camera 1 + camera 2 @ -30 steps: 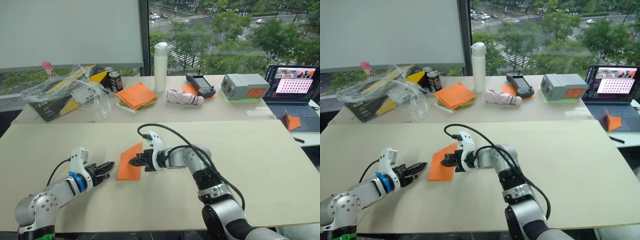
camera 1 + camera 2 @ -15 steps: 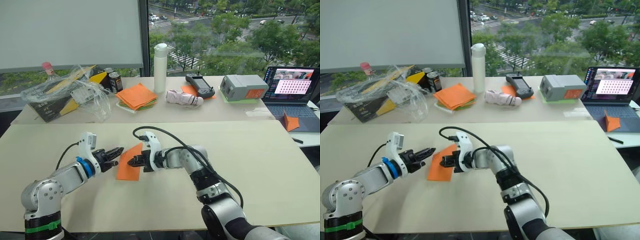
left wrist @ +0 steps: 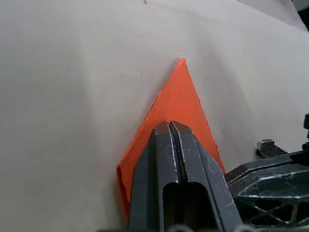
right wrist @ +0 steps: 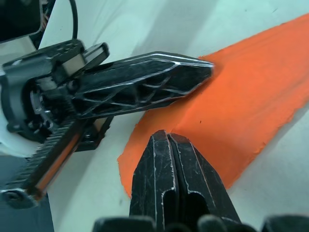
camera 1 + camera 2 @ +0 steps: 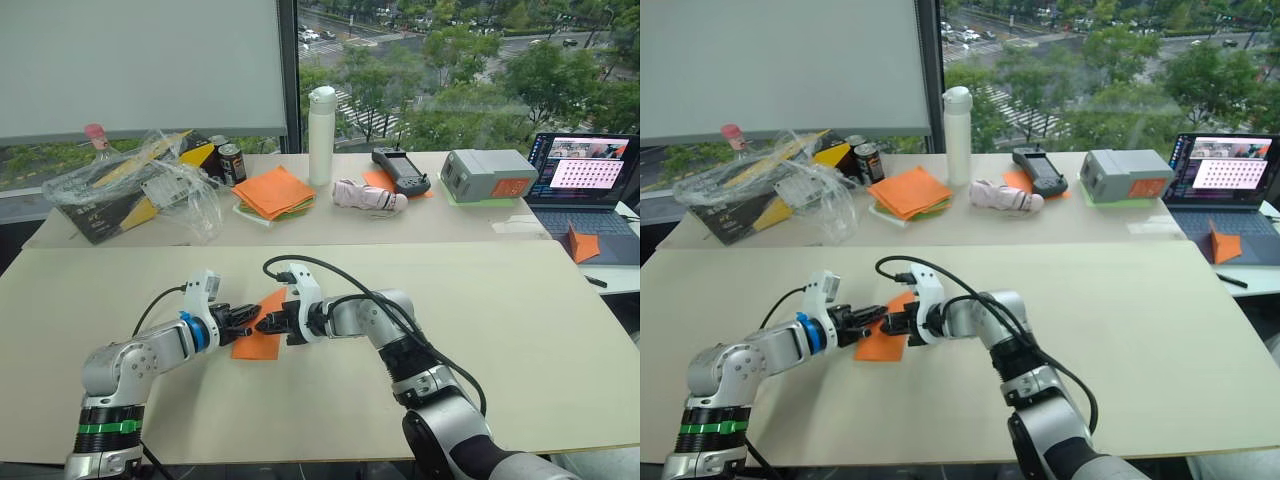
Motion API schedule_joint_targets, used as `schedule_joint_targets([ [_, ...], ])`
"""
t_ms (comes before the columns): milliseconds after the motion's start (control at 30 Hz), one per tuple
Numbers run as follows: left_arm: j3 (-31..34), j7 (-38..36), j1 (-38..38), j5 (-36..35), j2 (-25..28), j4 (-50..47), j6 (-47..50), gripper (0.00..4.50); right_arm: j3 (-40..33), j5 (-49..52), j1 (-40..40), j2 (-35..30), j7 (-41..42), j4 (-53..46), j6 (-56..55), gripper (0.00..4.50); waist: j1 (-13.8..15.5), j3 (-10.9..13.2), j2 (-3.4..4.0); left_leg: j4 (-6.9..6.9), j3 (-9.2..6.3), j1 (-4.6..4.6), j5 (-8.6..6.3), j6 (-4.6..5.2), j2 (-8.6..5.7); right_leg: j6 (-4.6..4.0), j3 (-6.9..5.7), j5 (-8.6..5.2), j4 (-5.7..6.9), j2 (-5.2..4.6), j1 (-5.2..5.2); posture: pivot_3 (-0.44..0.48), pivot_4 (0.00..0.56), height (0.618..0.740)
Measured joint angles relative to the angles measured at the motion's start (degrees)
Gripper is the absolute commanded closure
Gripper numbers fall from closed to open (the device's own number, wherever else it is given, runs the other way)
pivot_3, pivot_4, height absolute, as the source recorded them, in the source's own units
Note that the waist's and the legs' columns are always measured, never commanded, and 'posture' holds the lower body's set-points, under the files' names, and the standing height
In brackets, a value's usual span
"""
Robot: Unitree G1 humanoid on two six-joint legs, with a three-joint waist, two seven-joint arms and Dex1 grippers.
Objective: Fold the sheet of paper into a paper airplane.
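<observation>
No readable text, labels, brands or numbers on anything.

Far desk [image 5: 480,222], packed with clutter!
White bottle [image 5: 321,120] upright beside the orange-and-green paper stack [image 5: 274,192], laptop [image 5: 583,180] far right, grey box [image 5: 489,172] near it, cans [image 5: 230,161] left.
</observation>
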Motion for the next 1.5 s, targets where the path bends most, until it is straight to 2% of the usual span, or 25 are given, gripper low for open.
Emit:
schedule_joint_targets([
  [300, -1.35, -3.25, 0.28, 2.98, -0.15, 1.21, -2.54, 4.5, 5.23, -2.97, 2.79, -1.03, 3.11, -5.52, -1.49, 4.47, 0.03, 0.0, 0.0, 0.0, -0.02, -0.04, 0.0, 0.0, -0.02, 0.0, 0.0, 0.0, -0.02, -0.02, -0.02, 0.0, 0.15, 0.74],
  [467, -1.28, -3.82, 1.07, 3.11, -0.15, 0.44, -2.59, 4.5, 9.49, -4.35, 4.5, -4.97, 7.99, -10.66, -2.91, 4.47, 0.07, 0.0, 0.0, 0.0, -0.03, -0.04, 0.0, 0.01, -0.02, 0.0, -0.01, 0.0, -0.03, -0.02, -0.02, 0.0, 0.15, 0.74],
  [700, -1.09, -3.8, 2.48, 3.11, -0.16, -1.27, -2.28, 4.5, 14.23, -9.71, 6.7, -7.78, 11.99, -11.14, -10.09, 4.47, 0.07, 0.0, 0.0, 0.0, -0.02, -0.01, -0.01, 0.01, -0.02, 0.0, -0.01, 0.0, -0.04, -0.02, 0.0, 0.0, 0.15, 0.74],
  [1233, -0.63, -3.09, 3.75, 3.14, -0.13, -2.98, -1.63, 4.5, 12.78, -15.71, 4.66, -5.19, 11.9, -2.04, -21.07, 4.47, 0.34, -0.01, 0.0, 0.0, -0.02, 0.17, 0.0, 0.01, -0.01, 0.0, -0.01, 0.0, -0.01, -0.02, 0.15, 0.0, 0.15, 0.74],
  [1500, -0.83, -3.32, 3.72, 3.07, -0.18, -3.14, -1.01, 4.5, 10.9, -16.33, 4.81, -8.61, 13.81, -3.36, -20.7, 4.47, 1.45, -0.01, 0.0, 0.0, 0.0, 0.15, 0.0, 0.01, -0.02, 0.0, 0.0, 0.0, -0.05, -0.02, 0.14, 0.0, 0.15, 0.74],
])
